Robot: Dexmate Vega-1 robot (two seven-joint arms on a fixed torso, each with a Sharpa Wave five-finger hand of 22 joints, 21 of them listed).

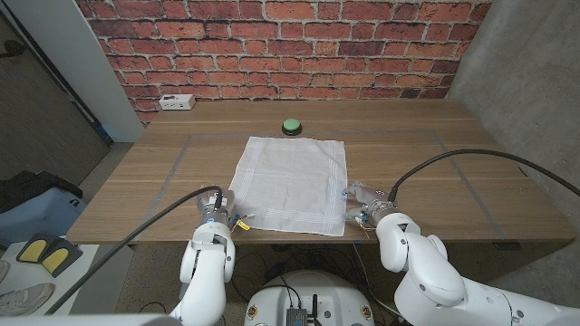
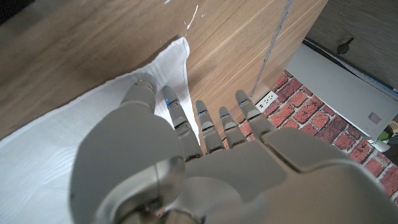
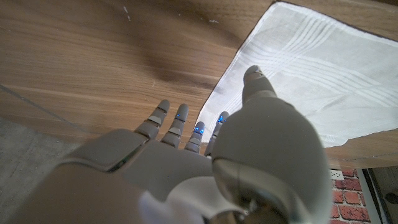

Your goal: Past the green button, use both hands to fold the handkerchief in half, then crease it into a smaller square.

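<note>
A white handkerchief (image 1: 292, 184) lies spread open and flat in the middle of a wooden table (image 1: 435, 172), with faint woven stripes along its borders. Just beyond its far edge, close to it though whether they touch cannot be told, sits a round green button (image 1: 291, 126) on a dark base. Further back, against a red brick wall (image 1: 290, 45), a white power outlet box (image 1: 176, 102) rests at the table's far left corner.

The robot's left hand (image 1: 217, 211) is at the cloth's near left corner. In the left wrist view the left hand (image 2: 180, 149) has its fingers (image 2: 208, 124) held straight and slightly apart, the thumb stretched over the white fabric; nothing is pinched (whether the fingertips actually touch the cloth cannot be told).

The right hand (image 1: 367, 204) is at the near right corner, mirroring the other. In the right wrist view the right hand (image 3: 217, 155) likewise has its fingers (image 3: 174, 124) extended and a little spread above bare wood beside the cloth's edge, with the thumb reaching over the hem. It holds nothing.

Grey tape lines mark out a rectangle on the tabletop around the cloth.
</note>
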